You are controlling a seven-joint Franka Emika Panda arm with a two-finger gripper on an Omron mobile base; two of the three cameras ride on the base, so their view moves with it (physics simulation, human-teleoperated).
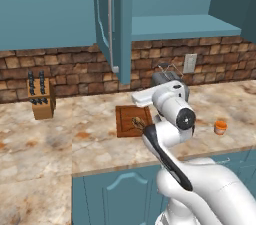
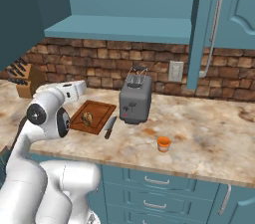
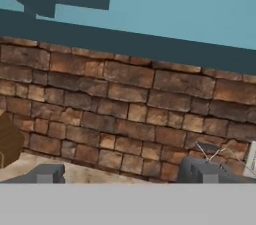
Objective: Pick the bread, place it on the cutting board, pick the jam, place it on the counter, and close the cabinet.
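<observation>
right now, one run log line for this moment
bread: on cutting board | jam: on counter | cabinet: open | tool: open

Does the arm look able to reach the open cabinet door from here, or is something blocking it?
Probably yes. The cabinet door hangs open above the counter, and only the toaster stands below it, lower than the door's edge. The claw is open and holds nothing.
</observation>
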